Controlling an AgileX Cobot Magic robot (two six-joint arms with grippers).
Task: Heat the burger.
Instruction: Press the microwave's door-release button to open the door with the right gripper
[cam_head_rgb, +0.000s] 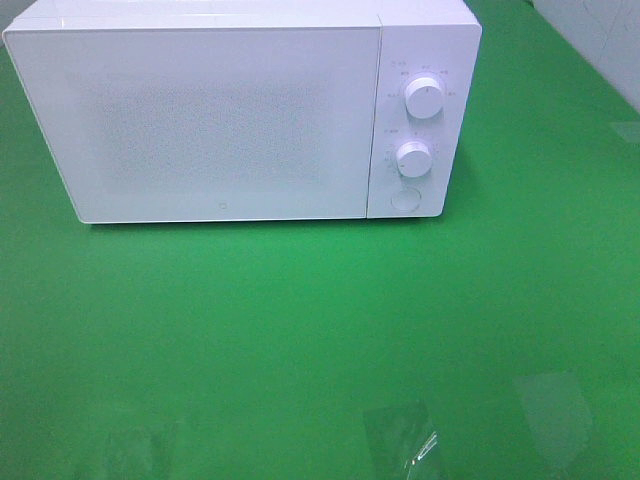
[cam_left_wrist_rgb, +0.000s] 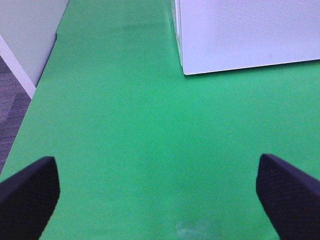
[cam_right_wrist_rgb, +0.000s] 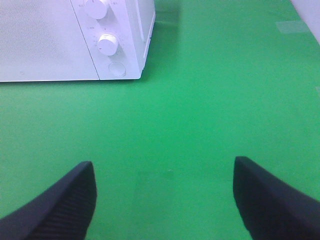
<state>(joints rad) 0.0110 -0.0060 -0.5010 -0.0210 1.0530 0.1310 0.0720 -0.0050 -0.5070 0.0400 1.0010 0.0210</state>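
no legible text, only blurry microwave (cam_head_rgb: 200, 120) dial markings (cam_head_rgb: 436, 71)

This looks like a robotics lab bench staged as a kitchen corner, not a real home kitchen. A white microwave oven (cam_head_rgb: 200, 120) stands alone on a table covered edge to edge by a plain bright green mat (cam_head_rgb: 300, 320). It has 3 controls, the upper dial (cam_head_rgb: 425, 98), the lower dial (cam_head_rgb: 412, 157) and the round button below them. Patches of clear tape (cam_head_rgb: 552, 405) are stuck flat on the mat. Beyond the table edge, the left wrist view shows dark grey office carpet (cam_left_wrist_rgb: 10, 110) and a pale partition panel (cam_left_wrist_rgb: 30, 30).
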